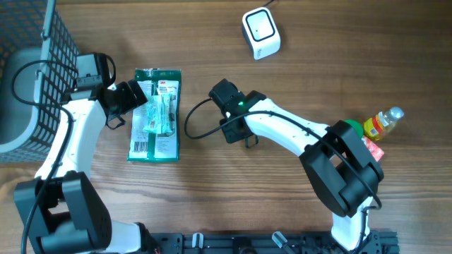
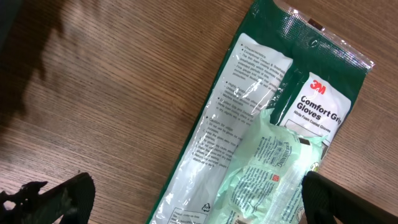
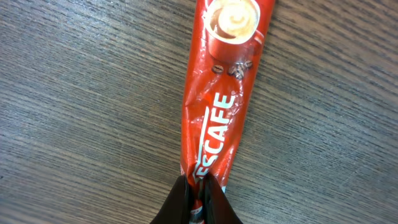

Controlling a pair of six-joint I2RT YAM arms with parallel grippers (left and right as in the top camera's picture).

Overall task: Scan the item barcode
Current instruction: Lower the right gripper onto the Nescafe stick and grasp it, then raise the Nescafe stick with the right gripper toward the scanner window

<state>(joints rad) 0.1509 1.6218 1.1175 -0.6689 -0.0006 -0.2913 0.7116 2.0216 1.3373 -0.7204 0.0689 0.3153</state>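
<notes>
Nescafe sachet point(image 3: 214, 106) looks to lie flat on the desk point(image 1: 212, 42), stretching away from the right pincer point(image 3: 198, 188), whose fingers are pressed together on the sachet's near end. From overhead the arm hides it. I'd judge it very light, thin and floppy, with slick foil that crinkles. An end grip will let it droop, so a firm pinch on the sealed edge suits, leaving the printed faces clear for the scanner point(image 1: 260, 32). The left pincer point(image 2: 200, 202) is spread wide over the gloves pack point(image 1: 155, 116), holding nothing.
</notes>
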